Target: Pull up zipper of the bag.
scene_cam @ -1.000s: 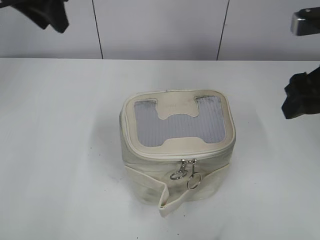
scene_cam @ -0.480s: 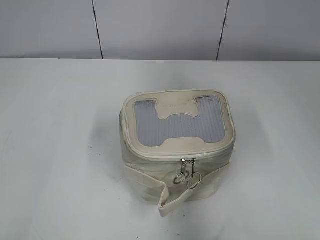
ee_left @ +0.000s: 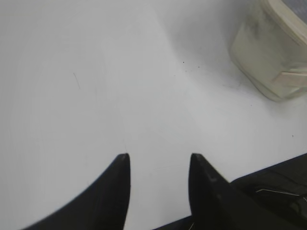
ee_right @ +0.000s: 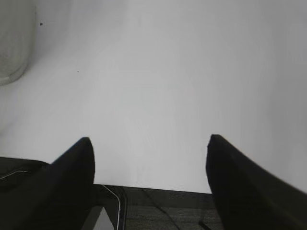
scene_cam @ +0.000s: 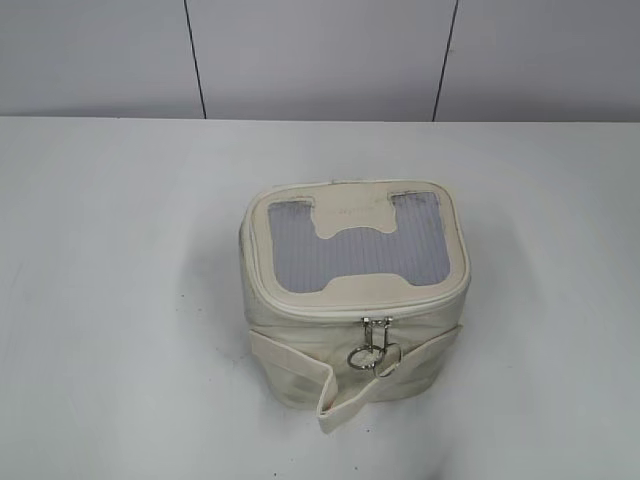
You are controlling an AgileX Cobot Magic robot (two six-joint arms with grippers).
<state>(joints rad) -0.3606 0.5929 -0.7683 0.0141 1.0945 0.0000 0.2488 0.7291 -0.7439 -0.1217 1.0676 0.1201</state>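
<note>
The white table (scene_cam: 110,300) carries the bag (scene_cam: 355,300) near the middle of its surface, upright, lid facing up, clear of both arms. A flat strap (scene_cam: 300,375) crosses the bag's front face. The zipper (scene_cam: 377,322) runs around the lid rim; its two silver sliders sit together at the front centre, ring pulls hanging down. The right gripper (ee_right: 149,141) has its jaws wide apart over bare table. The left gripper (ee_left: 158,160) has its jaws apart, holding nothing.
</note>
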